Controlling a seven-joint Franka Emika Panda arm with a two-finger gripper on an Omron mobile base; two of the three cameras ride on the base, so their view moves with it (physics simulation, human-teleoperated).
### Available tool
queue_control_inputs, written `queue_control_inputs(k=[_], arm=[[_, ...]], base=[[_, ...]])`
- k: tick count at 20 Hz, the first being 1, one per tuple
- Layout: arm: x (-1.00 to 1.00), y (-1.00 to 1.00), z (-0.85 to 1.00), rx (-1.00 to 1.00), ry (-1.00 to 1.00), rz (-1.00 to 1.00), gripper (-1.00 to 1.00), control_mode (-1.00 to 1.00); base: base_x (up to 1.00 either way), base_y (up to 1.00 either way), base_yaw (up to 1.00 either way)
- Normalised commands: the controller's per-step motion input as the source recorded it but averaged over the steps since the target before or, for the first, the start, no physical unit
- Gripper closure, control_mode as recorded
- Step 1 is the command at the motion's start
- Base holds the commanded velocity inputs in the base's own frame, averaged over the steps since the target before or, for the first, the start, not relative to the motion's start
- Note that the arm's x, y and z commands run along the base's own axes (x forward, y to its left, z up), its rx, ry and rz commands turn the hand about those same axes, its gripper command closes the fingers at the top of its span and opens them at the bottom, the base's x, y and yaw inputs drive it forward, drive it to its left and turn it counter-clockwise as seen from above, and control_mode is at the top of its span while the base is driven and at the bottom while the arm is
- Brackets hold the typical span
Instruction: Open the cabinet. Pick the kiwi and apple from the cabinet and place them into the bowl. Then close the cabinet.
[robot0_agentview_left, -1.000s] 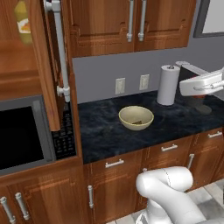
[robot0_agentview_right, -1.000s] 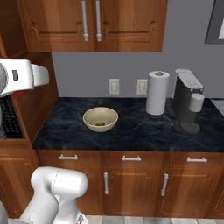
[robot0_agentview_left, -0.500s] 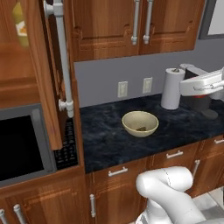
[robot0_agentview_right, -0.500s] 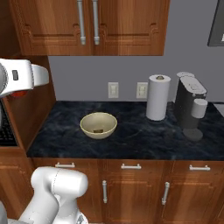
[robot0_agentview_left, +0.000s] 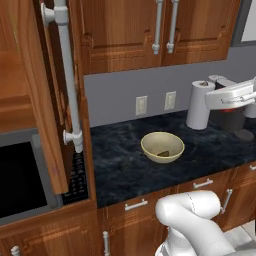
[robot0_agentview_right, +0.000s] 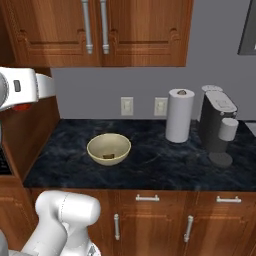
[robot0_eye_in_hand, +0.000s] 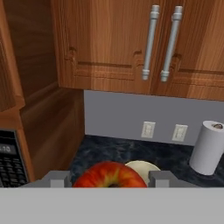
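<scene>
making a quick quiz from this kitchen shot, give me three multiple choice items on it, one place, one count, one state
1. Where does the paper towel roll stand?
A. Left of the bowl
B. Between the bowl and the coffee machine
C. Inside the cabinet

2. How many wall outlets are above the counter?
A. One
B. Two
C. Four

3. What state is the tool in?
A. Shut on the apple
B. Open and empty
C. Shut on a bottle

Answers: 1 B, the roll stands between them in the right base view. 2 B, two plates show side by side. 3 A, the hand view shows the red fruit between the fingertips.
</scene>
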Motion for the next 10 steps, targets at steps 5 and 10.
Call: queue_control_inputs(k=[5,10], arm=[[0.00,0.00,0.00,0.00,0.00,0.00,1.00,1.00],[0.00,0.00,0.00,0.00,0.00,0.00,1.00,1.00]], base=[[0.43,-0.24,-0.01],[0.42,-0.24,-0.01]])
